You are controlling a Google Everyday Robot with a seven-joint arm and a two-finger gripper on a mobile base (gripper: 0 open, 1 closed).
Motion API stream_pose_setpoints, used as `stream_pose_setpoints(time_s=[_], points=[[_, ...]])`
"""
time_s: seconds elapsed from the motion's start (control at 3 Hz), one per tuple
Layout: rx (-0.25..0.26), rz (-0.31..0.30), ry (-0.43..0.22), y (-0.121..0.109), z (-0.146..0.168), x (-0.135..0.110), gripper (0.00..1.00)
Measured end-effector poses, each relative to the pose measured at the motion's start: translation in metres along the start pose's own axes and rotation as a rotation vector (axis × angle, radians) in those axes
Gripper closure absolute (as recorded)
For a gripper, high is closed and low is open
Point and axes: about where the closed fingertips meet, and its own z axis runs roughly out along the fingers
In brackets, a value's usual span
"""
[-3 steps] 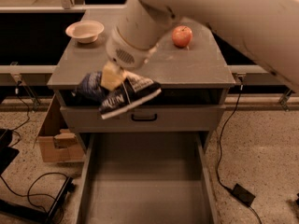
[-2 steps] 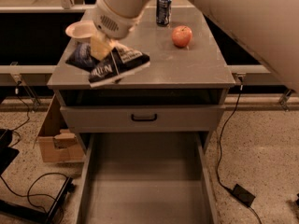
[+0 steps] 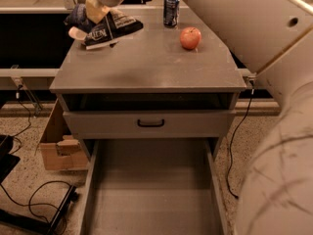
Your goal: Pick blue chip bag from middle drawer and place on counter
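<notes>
My gripper (image 3: 96, 11) is at the top left of the camera view, over the back left corner of the counter (image 3: 146, 65). It is shut on the blue chip bag (image 3: 110, 29), which hangs tilted just above the counter top, white lettering facing me. The middle drawer (image 3: 151, 190) is pulled out at the bottom of the view, and its grey floor is bare. My large white arm fills the right side of the view.
A red apple (image 3: 190, 37) and a dark blue drink can (image 3: 171, 10) stand at the back right of the counter. A white bowl edge (image 3: 76, 33) peeks out behind the bag. A shut drawer front with a black handle (image 3: 150, 123) sits above the open drawer. A cardboard box (image 3: 56, 148) and cables lie on the floor at left.
My gripper has carried the blue chip bag up from in front of the cabinet and back to the left, over the counter's far left corner near the bowl.
</notes>
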Motion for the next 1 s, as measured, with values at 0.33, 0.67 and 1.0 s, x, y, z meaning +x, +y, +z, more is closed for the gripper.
stream_pose_setpoints(time_s=[0.33,0.67,1.0], points=[[0.027,0.027,-0.003,-0.0322,0.0467,0.0213,1.0],[0.017,0.025,0.001,-0.028,0.0515,0.0208,0.82],[0.014,0.025,0.003,-0.027,0.0542,0.0211,0.59]])
